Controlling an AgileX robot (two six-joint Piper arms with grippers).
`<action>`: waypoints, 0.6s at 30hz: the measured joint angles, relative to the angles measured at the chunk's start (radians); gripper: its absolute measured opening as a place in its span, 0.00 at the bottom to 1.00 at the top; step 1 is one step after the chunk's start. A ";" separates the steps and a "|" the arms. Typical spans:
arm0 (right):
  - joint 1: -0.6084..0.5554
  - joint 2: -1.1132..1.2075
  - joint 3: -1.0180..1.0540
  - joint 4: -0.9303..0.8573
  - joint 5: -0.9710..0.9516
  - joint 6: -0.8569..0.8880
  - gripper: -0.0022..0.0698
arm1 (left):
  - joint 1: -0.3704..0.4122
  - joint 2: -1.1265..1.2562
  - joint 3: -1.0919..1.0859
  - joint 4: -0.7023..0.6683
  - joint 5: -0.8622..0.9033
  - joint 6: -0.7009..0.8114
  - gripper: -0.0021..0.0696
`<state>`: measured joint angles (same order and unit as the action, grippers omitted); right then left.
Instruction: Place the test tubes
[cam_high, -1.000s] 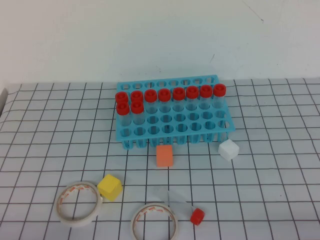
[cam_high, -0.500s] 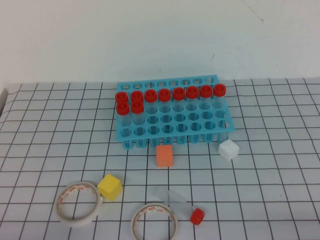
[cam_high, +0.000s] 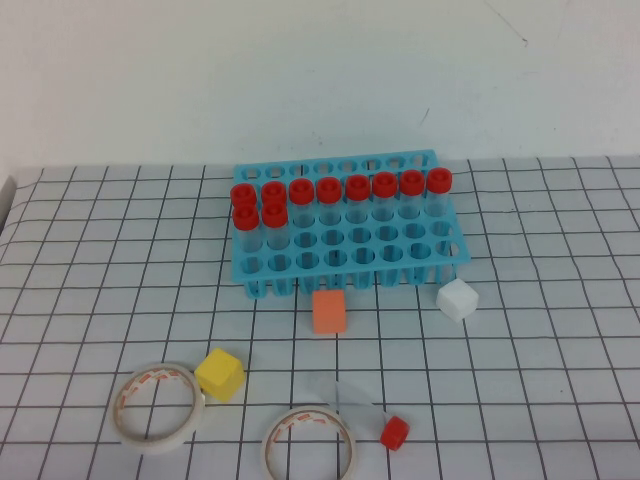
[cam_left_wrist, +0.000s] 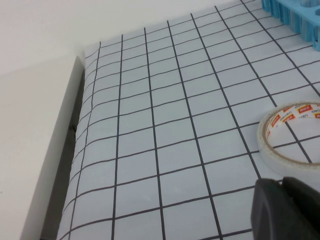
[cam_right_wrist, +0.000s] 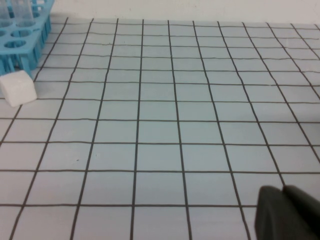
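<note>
Black left fingers (cam_left_wrist: 272, 210) pressed together, empty, near tape roll (cam_left_wrist: 287, 114) | right fingers (cam_right_wrist: 272, 214) likewise, over mat (cam_right_wrist: 160, 125)

On my white table with its black grid (cam_high: 560, 330), a blue plastic tube rack (cam_high: 345, 262) stands at twelve o'clock from the orange foam cube (cam_high: 329, 312). From that cube a white foam cube (cam_high: 457, 299) sits at three and a yellow foam cube (cam_high: 220, 374) at eight. A white tape roll (cam_high: 155, 404) lies beyond the yellow one, a second tape roll (cam_high: 311, 447) at six, and a red-capped clear test tube (cam_high: 372, 416) lies flat at five.

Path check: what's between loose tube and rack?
Only the orange cube sits between tube and rack, high view. Left gripper by a tape roll; right gripper over mat.
</note>
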<state>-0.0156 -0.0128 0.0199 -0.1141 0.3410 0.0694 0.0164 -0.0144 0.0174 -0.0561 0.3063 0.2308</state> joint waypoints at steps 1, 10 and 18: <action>0.000 0.000 0.000 0.002 0.000 0.000 0.03 | 0.000 0.000 0.000 0.000 0.000 0.000 0.03; 0.000 0.000 0.000 0.213 -0.002 0.022 0.03 | 0.000 0.000 0.002 -0.259 -0.049 -0.111 0.03; 0.000 0.000 0.006 0.992 -0.015 0.011 0.03 | 0.000 0.000 0.002 -1.029 -0.292 -0.335 0.03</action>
<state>-0.0156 -0.0128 0.0263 0.8777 0.3261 0.0808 0.0164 -0.0144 0.0193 -1.0848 0.0138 -0.1043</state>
